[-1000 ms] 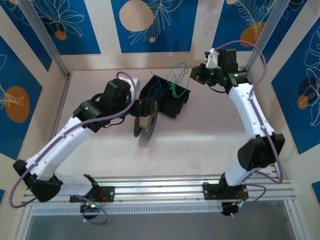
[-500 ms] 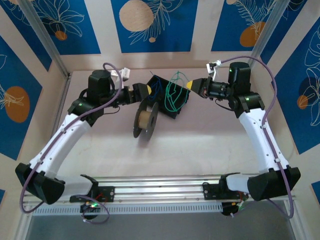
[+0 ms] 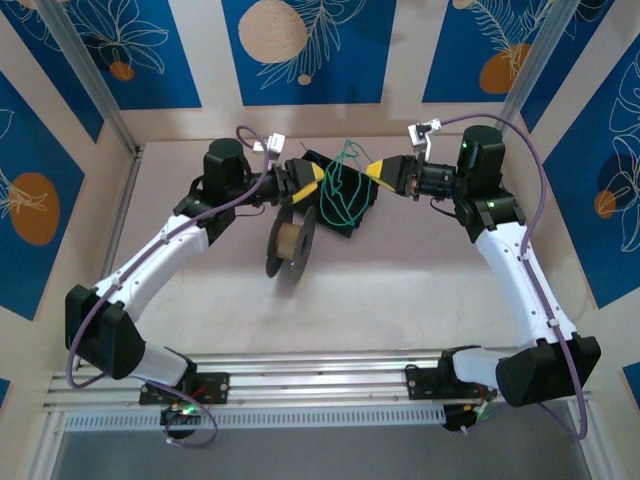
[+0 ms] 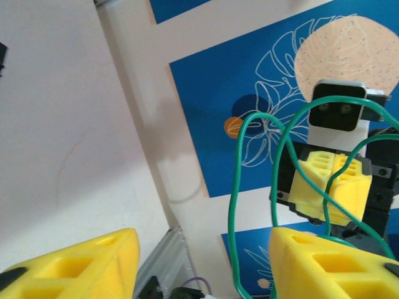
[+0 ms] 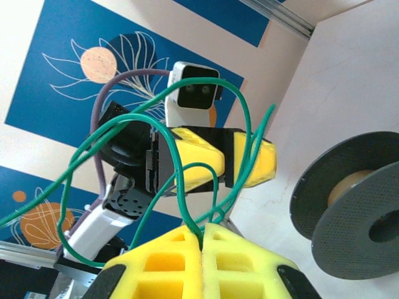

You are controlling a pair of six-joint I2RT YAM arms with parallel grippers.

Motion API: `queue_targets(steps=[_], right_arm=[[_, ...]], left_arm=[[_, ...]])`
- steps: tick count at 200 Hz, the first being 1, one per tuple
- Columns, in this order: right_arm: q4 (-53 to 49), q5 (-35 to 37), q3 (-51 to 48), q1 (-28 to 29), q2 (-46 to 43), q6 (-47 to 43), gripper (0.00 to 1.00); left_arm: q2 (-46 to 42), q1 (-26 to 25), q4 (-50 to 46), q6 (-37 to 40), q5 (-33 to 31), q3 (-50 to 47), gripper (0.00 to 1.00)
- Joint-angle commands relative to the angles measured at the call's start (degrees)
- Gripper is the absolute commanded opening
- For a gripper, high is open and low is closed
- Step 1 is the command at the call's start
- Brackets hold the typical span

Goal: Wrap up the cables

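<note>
Pinching the thin green wire cable (image 5: 176, 168) in my fully closed right gripper (image 5: 202, 232), I held its loops slack ahead of the tips. My left gripper (image 4: 204, 243) stood half parted, one strand between its jaws. Judged step: taking a second grip. Next: close left squarely on that strand.

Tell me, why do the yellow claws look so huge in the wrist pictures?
Left wrist view: the left claw sits right by the lens, so it looms big. Right wrist view: same for the right claw, pinching the green cable. Top view: even light, soft shadows.
</note>
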Motion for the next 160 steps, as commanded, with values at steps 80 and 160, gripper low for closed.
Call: queue_targets(steps=[80, 160], right_arm=[[2.51, -1.95, -1.94, 0.42, -3.46, 2.97, 0.00], [1.25, -4.81, -1.65, 1.25, -2.95, 3.40, 0.00]], left_arm=[[1.79, -0.07, 11.13, -7.40, 2.14, -1.45, 0.49], [5.45, 1.95, 0.32, -0.11, 4.72, 8.38, 0.51]])
